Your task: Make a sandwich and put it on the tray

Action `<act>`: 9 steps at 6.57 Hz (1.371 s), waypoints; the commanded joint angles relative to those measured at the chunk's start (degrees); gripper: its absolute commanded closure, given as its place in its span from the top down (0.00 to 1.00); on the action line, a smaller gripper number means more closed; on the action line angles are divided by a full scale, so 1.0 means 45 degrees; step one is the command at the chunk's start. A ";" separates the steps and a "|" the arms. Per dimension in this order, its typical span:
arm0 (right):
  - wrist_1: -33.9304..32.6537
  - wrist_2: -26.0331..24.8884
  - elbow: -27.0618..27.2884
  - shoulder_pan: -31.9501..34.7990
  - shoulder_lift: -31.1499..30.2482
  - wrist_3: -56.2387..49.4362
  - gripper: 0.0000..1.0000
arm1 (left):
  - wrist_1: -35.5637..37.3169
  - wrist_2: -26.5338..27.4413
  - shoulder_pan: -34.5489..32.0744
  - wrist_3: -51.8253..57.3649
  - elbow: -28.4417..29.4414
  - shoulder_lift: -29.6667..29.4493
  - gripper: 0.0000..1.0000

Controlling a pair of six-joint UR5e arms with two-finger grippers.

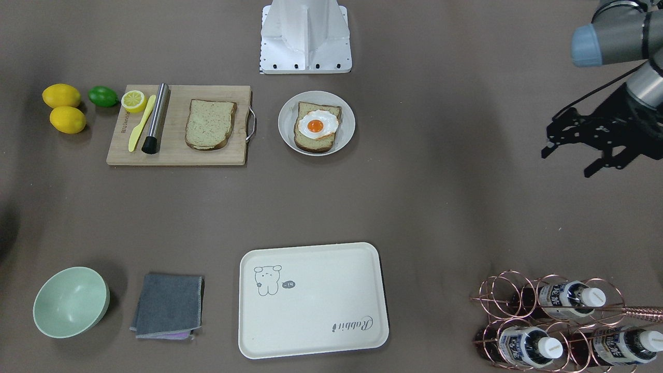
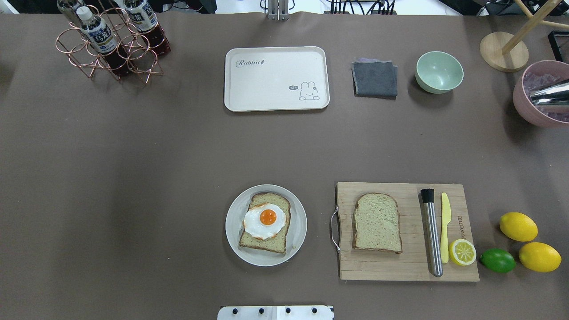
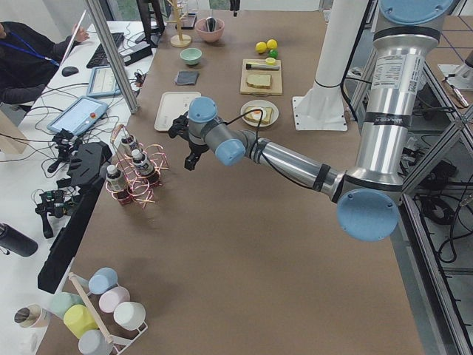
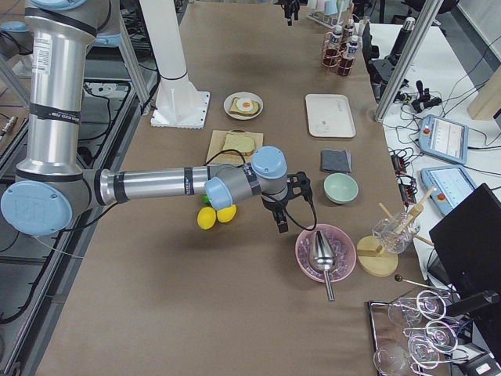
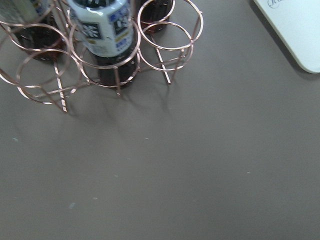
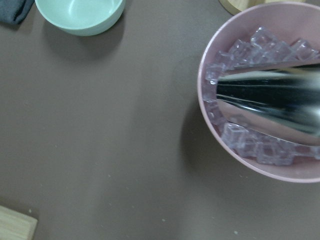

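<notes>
Sandwich (image 1: pixel 316 127) unjoined, left tool (image 1: pixel 566 163) spread wide, empty

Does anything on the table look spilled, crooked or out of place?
Nothing stands out. The egg-topped bread slice lies on the plate, the other slice flat on the cutting board, and the tray is bare.

A rectangular wooden cutting board (image 2: pixel 391 266) is carrying a steel cylindrical muddler (image 2: pixel 431 233), a yellow plastic knife (image 2: pixel 445 231) and a halved lemon (image 2: pixel 462 252) near its end away from the handle. Just off that end, a green lime (image 2: pixel 498 260) and two whole yellow lemons (image 2: pixel 518 226) are lying. Beside the board's handle, a round white plate (image 2: pixel 232 222) is sitting. Across the table from the board, a folded grey cloth (image 2: pixel 375 78) and a pale green bowl (image 2: pixel 439 72) are resting.
</notes>
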 commanded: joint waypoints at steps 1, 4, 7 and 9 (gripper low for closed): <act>0.1211 -0.0890 0.0485 -0.2675 0.0805 0.4838 0.99 | -0.0251 0.0279 0.1729 -0.2676 -0.0432 -0.0939 1.00; 0.1173 -0.2387 0.2202 -0.5916 0.1513 1.0581 0.97 | -0.0232 0.3535 0.5109 -0.5381 -0.0551 -0.2701 1.00; 0.1637 -0.5081 0.2791 -0.9082 0.1671 1.4324 0.97 | -0.0174 0.4103 0.5795 -0.5363 -0.0474 -0.2781 0.99; 0.1932 -0.7174 0.2793 -1.1058 0.1496 1.4721 0.97 | -0.0173 0.4654 0.6346 -0.5382 -0.0473 -0.2878 0.99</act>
